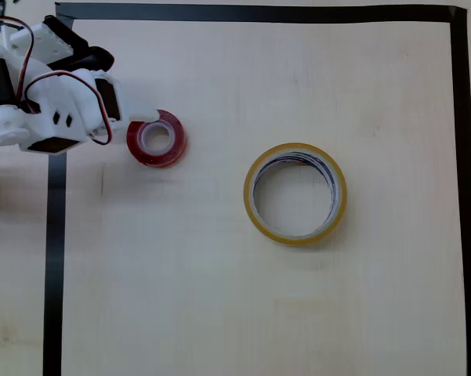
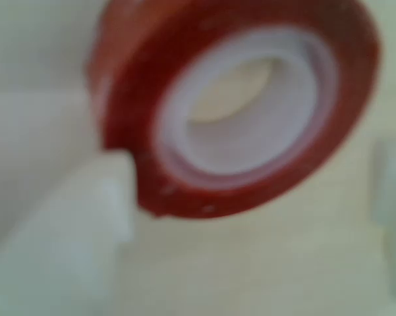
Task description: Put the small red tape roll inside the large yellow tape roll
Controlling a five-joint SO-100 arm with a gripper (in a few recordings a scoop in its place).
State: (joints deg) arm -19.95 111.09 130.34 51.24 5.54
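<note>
Two rolls: a red tape roll (image 1: pixel 157 139) and a yellow tape roll (image 1: pixel 295 193) are seen lying flat on the wooden table (image 1: pixel 219 298), well apart.
Gripper (image 1: pixel 145 119): a white finger is laid at the red roll's upper left edge in the overhead view; the fingers are partly open, not pinching.
Red roll: found right at the fingertip, close and blurred in the wrist view (image 2: pixel 237 105).
Yellow roll: placed well beyond the red roll from the gripper, to its lower right.
Border: black tape (image 1: pixel 55 258) is laid around the work area.
</note>
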